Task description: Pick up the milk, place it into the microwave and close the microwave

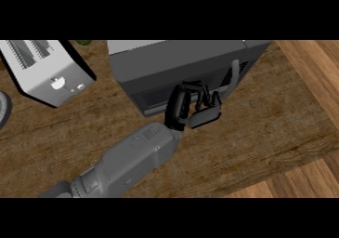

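The microwave (179, 65) sits at the back of my counter, a dark grey box turned at a slant, its windowed door facing me with a pale bar handle near its right edge. The door looks shut, I think. The milk isn't anywhere I can see.

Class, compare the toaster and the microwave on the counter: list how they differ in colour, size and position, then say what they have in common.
The toaster is light silver with black edges; the microwave is dark grey. The toaster is smaller than the microwave. The toaster sits at the view's left, away from the arm; the microwave sits in the middle, with a black hand at its front. Both are box-shaped appliances standing on the wooden counter.
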Controlling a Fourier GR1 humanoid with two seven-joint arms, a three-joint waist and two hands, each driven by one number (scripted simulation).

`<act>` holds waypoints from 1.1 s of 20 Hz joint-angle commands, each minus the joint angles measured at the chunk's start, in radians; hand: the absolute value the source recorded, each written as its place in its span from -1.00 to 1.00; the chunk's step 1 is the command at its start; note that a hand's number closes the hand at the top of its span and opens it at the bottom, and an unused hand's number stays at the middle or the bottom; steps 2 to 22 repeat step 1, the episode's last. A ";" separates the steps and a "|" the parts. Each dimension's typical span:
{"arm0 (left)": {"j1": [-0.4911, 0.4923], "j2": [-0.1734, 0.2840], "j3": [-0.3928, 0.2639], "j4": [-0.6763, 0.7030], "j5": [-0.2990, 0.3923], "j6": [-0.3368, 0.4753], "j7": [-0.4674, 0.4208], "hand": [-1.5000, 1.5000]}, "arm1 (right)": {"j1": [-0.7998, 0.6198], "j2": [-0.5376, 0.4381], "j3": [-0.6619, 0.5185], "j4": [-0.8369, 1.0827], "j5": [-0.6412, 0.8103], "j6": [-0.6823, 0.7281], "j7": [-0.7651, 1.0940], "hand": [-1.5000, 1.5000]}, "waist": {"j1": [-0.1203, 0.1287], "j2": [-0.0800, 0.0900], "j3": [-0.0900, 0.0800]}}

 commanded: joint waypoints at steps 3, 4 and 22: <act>-0.088 0.001 0.053 0.078 0.024 -0.006 0.021 1.00 | -0.015 -0.015 -0.002 0.031 -0.009 0.034 -0.010 -1.00 | -0.004 0.013 -0.002; -0.088 0.001 0.053 0.078 0.024 -0.006 0.021 1.00 | -0.015 -0.015 -0.002 0.031 -0.009 0.034 -0.010 -1.00 | -0.004 0.013 -0.002; -0.088 0.001 0.053 0.078 0.024 -0.006 0.021 1.00 | -0.015 -0.015 -0.002 0.031 -0.009 0.034 -0.010 -1.00 | -0.004 0.013 -0.002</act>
